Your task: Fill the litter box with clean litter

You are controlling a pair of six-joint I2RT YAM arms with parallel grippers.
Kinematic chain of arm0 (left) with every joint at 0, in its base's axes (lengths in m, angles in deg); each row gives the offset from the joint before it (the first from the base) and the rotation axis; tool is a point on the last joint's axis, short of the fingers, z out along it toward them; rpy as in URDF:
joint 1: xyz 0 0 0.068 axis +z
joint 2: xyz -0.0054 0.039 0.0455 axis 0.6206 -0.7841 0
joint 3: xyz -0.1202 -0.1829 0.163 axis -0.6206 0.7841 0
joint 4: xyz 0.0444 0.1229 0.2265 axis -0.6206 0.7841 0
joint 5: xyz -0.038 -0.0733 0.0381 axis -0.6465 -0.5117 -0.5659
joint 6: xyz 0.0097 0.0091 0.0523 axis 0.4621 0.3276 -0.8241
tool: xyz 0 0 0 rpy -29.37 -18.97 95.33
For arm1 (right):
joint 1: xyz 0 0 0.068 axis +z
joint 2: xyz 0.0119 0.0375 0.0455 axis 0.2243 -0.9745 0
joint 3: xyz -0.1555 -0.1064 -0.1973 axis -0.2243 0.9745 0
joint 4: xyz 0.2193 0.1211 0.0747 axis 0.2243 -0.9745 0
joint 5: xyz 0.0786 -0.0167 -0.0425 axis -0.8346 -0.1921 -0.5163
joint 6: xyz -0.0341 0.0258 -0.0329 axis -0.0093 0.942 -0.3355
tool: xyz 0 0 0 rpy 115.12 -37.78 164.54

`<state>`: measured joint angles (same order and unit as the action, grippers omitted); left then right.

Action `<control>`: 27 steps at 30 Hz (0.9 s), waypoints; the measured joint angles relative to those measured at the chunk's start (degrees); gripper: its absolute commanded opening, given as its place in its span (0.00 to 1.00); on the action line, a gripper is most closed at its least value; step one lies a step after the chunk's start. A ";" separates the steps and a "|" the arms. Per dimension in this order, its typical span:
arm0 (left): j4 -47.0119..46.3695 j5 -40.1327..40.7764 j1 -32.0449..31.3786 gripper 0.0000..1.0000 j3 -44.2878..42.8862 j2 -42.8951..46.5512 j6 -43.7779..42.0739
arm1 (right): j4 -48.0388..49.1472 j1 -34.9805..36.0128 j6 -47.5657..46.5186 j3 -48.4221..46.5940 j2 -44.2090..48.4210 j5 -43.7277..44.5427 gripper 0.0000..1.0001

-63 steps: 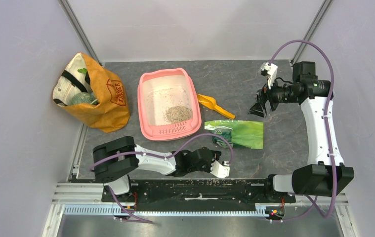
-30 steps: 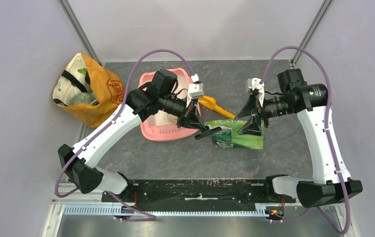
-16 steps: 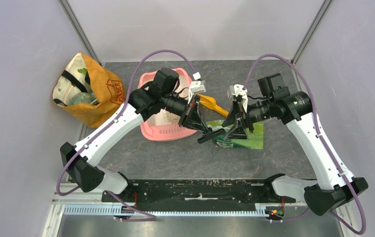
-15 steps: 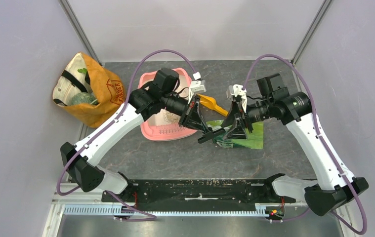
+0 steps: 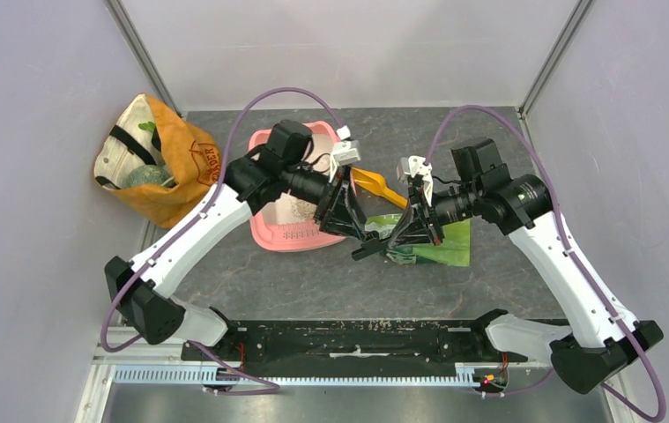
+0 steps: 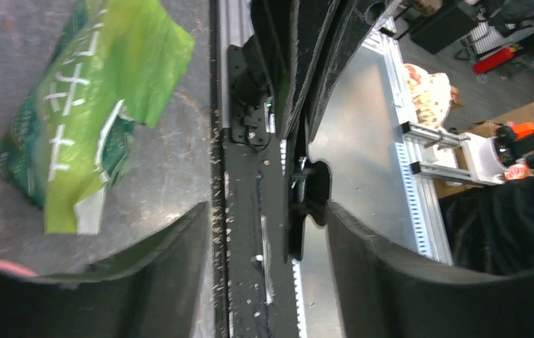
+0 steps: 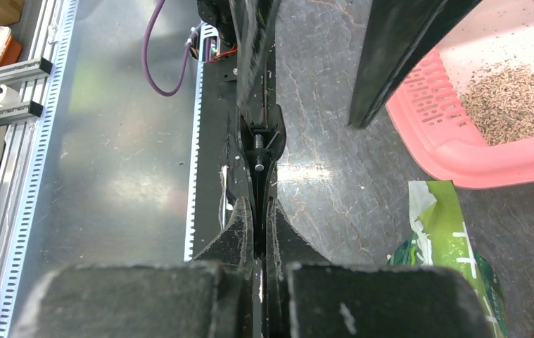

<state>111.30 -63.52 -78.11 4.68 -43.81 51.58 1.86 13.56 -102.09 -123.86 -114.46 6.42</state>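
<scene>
Pink rectangular plastic litter box (image 5: 300,238): left of centre, mostly bare inside.
Glossy green foil bag (image 5: 449,245): lying flat just beside it.
Left gripper (image 6: 267,211): jaws apart, empty.
Right gripper (image 7: 258,211): jaws closed on a black clip-like tool.
Grey-beige litter granules (image 7: 513,102): small pile inside the box; filling judged barely begun.

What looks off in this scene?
Pale grains are scattered along the black rail at the near edge, outside the litter box: looks like a spill. The box holds only a small pile of litter, and the green bag lies flat beside it.
</scene>
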 measured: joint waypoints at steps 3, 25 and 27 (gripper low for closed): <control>1.88 0.31 2.05 0.84 0.50 2.14 -2.01 | 0.15 0.26 0.33 0.00 0.63 0.98 0.00; -4.26 9.68 -3.91 0.67 3.39 4.81 4.15 | 2.01 0.24 2.78 0.63 1.27 4.22 0.00; -4.55 9.66 -4.42 0.67 3.39 4.81 4.26 | 2.14 0.24 3.21 0.66 1.27 4.46 0.00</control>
<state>106.75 -53.85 -82.52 8.07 -39.01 55.84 4.00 13.80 -98.88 -123.20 -113.19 10.88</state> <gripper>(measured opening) 0.681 0.032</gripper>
